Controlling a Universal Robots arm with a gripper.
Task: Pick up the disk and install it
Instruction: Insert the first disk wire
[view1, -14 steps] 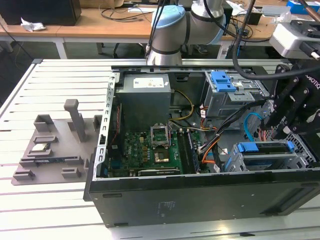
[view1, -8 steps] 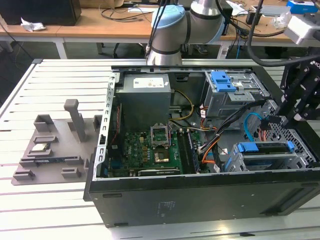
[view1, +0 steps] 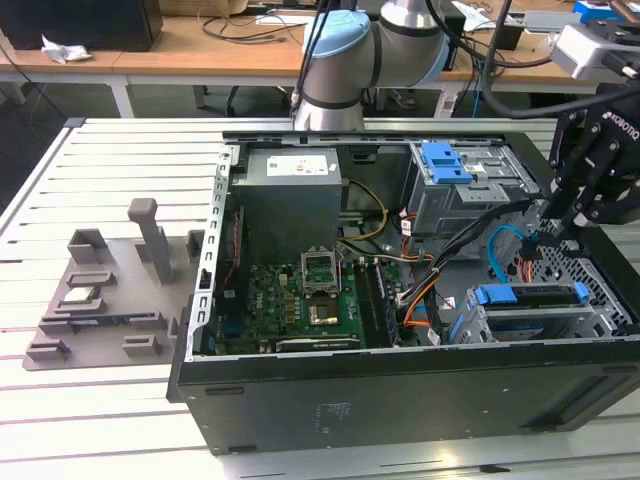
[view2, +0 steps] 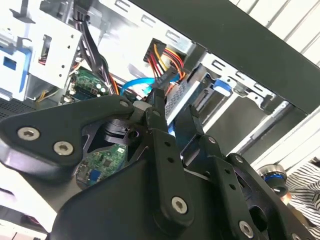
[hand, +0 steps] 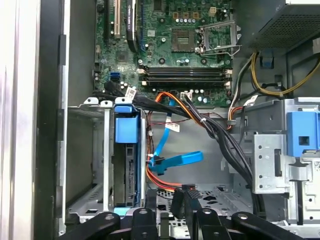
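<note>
Disk (view1: 530, 297) sits in its cage (hand: 106, 165) inside the case, just beside the gripper (hand: 176, 210); I can't tell its grip state. Risk: loose cables (hand: 175, 165) crowd the fingers and could snag or pull free.

- Open black metal computer case (view1: 400, 400), lying on its side on a white slatted table (view1: 60, 420).
- Green motherboard (view1: 300, 300) inside.
- Grey plastic fixture tray (view1: 100, 300) beside the case.

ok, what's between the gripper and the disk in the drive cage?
In the first wrist view, a blue flat cable and orange-red wires cross the stretch between the disk and the gripper.
</note>
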